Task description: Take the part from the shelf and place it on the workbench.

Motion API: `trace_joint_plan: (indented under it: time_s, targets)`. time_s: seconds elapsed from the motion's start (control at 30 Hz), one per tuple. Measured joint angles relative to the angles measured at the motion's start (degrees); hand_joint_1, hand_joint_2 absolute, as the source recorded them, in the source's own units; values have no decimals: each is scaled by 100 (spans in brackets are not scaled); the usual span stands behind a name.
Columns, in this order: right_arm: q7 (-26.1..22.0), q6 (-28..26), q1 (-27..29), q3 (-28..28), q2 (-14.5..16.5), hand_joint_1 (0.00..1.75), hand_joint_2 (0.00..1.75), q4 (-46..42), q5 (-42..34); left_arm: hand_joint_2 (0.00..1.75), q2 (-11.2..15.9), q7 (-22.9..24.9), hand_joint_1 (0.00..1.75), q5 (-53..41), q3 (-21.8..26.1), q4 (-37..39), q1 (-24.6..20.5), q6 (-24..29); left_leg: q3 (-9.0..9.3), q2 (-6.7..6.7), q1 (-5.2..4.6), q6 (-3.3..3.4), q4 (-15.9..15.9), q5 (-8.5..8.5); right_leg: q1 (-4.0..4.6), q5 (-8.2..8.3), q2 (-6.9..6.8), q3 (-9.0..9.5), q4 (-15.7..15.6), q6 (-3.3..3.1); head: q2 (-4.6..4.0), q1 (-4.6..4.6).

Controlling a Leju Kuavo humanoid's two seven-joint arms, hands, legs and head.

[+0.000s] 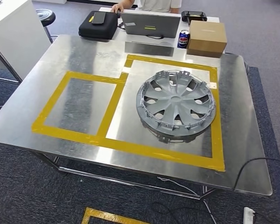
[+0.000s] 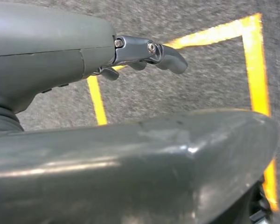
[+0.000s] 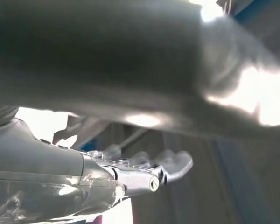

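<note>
Grey carpet runs under a brushed-metal worktop (image 1: 71, 51) marked out with yellow tape (image 1: 112, 105) into two rectangles, and the task's part, a silver-grey plastic wheel cover with curved spokes (image 1: 176, 102), already lies face down inside the larger rectangle, toward the worktop's right edge and with its right rim over the tape. Beyond the far edge sit a black zip case (image 1: 96, 25), a grey laptop (image 1: 150, 24), a blue drinks can (image 1: 183, 39) and a brown cardboard box (image 1: 206, 37), with a person's hand (image 1: 117, 7) resting near the laptop. To my eye the cover looks light and fairly stiff across its face, but thin at the rim, where small clips and tabs stand out and would likely snap or bend if squeezed hard; its smooth back looks slippery. I would take it by opposite points of the rim, or hook fingers through a spoke opening, rather than press on the middle. The left robot hand (image 2: 145, 53) hangs over the carpet above a yellow taped square on the floor (image 2: 253, 70), its fingers spread out straight and holding nothing. The right robot hand (image 3: 145, 172) likewise shows its fingers extended and apart with nothing between them, against a blurred, bright background I cannot make out. Judged from how it lies, the placing looks done.
</note>
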Motion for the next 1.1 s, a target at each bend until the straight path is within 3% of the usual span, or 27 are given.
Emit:
trace_joint_plan:
  time_s: [0.13, 0.23, 0.3, 0.43, 0.5, 0.6, 0.7, 0.8, 0.87, 0.93, 0.97, 1.03, 1.1]
  targets:
    - [-191, 323, 146, -1655, 1355, 0, 0, -817, -713, 0, -77, 39, 0, -164, -2, 0, 2, 163, 32, 47, -3, -14, -12, -14, -1, -10, 56, 3, 9, -13, 0, -1]
    - [-184, 84, 215, -2415, 2200, 0, 0, -496, -821, 0, -162, -222, 0, -264, -6, 0, -11, 118, 46, 54, 3, -21, -14, -18, 5, -12, 64, 18, 10, -16, 0, 6]
    - [-176, -3, 235, -2751, 2588, 0, 0, -215, -840, 0, -197, -314, 0, -278, -8, 0, -11, 85, 52, 55, -4, -21, -15, -18, -2, -11, 66, 20, 13, -16, 0, 7]
    - [-173, -114, 257, -3081, 2975, 0, 0, 50, -1001, 0, -262, -340, 0, -285, -9, 0, -10, 124, 60, 58, -7, -20, -16, -16, -6, -11, 68, 25, 14, -16, 0, 5]
    - [-57, -304, 331, -3120, 3099, 0, 0, 372, -1553, 0, -300, -373, 0, -308, -9, 0, -8, 174, 62, 56, -2, -19, -17, -16, -1, -12, 65, 31, 13, -15, 0, 3]
    - [521, -477, 403, -3100, 3231, 0, 0, 1557, -2123, 0, -351, -436, 0, -351, -9, 0, -6, 231, 71, 55, 7, -22, -18, -19, 10, -19, 61, 45, 11, -20, 0, 9]
    - [1312, -449, 6, -3397, 3365, 0, 0, 3490, -1161, 0, -386, -455, 0, -314, 3, 0, -12, 214, 84, 78, 8, -28, -18, -25, 11, -20, 81, 45, 11, -25, 0, 5]
    - [2495, -68, -444, -3748, 3266, 0, 0, 5729, 98, 0, -408, -473, 0, -151, 99, 0, -24, 2, 87, 89, 16, -28, -20, -24, 14, -20, 82, 54, 12, -28, 0, 7]
    - [3590, 878, -558, -3478, 3028, 0, 0, 7267, 1338, 0, -407, -386, 0, -173, 179, 0, -28, -236, 87, 88, 23, -30, -21, -23, 18, -18, 79, 55, 13, -32, 0, 7]
    - [4588, 2539, -605, -2852, 2824, 0, 0, 8441, 2570, 0, -381, -186, 0, -347, 174, 0, -51, -478, 87, 89, 23, -30, -21, -22, 19, -17, 78, 52, 14, -35, 0, 6]
    - [4869, 3362, -629, -2490, 2746, 0, 0, 8837, 3054, 0, -361, -81, 0, -425, 139, 0, -69, -589, 87, 88, 22, -30, -21, -22, 19, -18, 75, 52, 14, -35, 0, 6]
    - [5035, 4378, -703, -1827, 2627, 0, 0, 9444, 3686, 0, -310, 52, 0, -498, 75, 0, -97, -787, 85, 81, 6, -2, -11, -21, 5, -11, 66, 54, 8, -20, 0, 4]
    - [4872, 4323, -759, -1328, 2548, 0, 0, 9868, 3952, 0, -284, 21, 0, -516, 35, 2, -114, -844, 81, 77, -20, 39, -4, -14, -22, 5, 60, 55, 1, 7, 0, 1]
